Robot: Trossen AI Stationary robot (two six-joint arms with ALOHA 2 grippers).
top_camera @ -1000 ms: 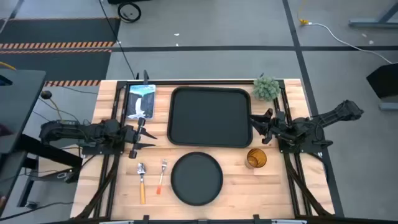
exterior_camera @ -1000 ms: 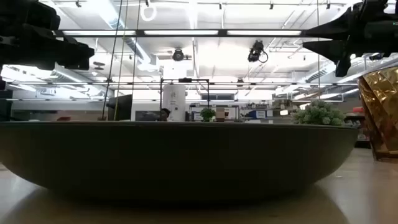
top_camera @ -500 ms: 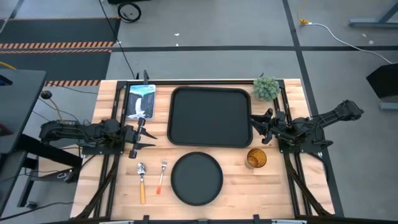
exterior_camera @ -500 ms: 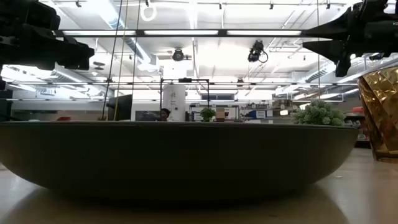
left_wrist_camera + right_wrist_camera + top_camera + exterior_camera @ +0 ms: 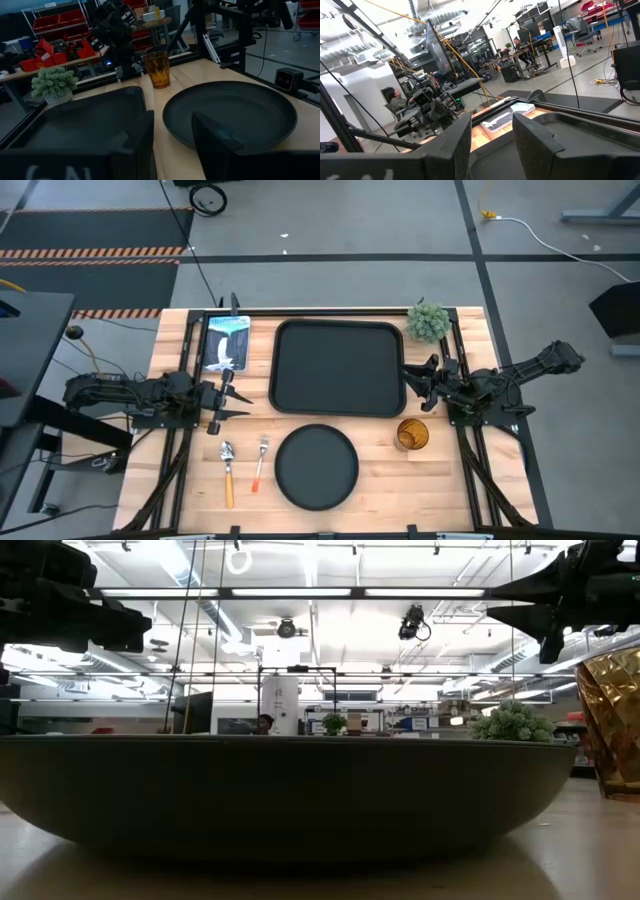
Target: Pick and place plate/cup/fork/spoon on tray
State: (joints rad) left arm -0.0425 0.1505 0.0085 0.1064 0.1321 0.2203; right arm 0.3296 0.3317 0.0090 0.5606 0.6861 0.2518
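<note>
The black rectangular tray [image 5: 338, 367] lies at the table's far middle. The round black plate [image 5: 316, 467] lies flat near the front edge; it also shows in the left wrist view [image 5: 235, 114]. The amber cup [image 5: 411, 434] stands upright right of the plate. The fork [image 5: 260, 463] and spoon [image 5: 228, 470] lie side by side left of the plate. My left gripper [image 5: 222, 397] hovers open, left of the tray. My right gripper [image 5: 417, 388] hovers open at the tray's right edge, above the cup's far side. Both are empty.
A small green potted plant [image 5: 428, 321] stands at the tray's far right corner. A blue-and-white packet [image 5: 226, 343] lies left of the tray at the far side. Bare wood shows between tray and plate. A person [image 5: 394, 98] sits in the room beyond the table.
</note>
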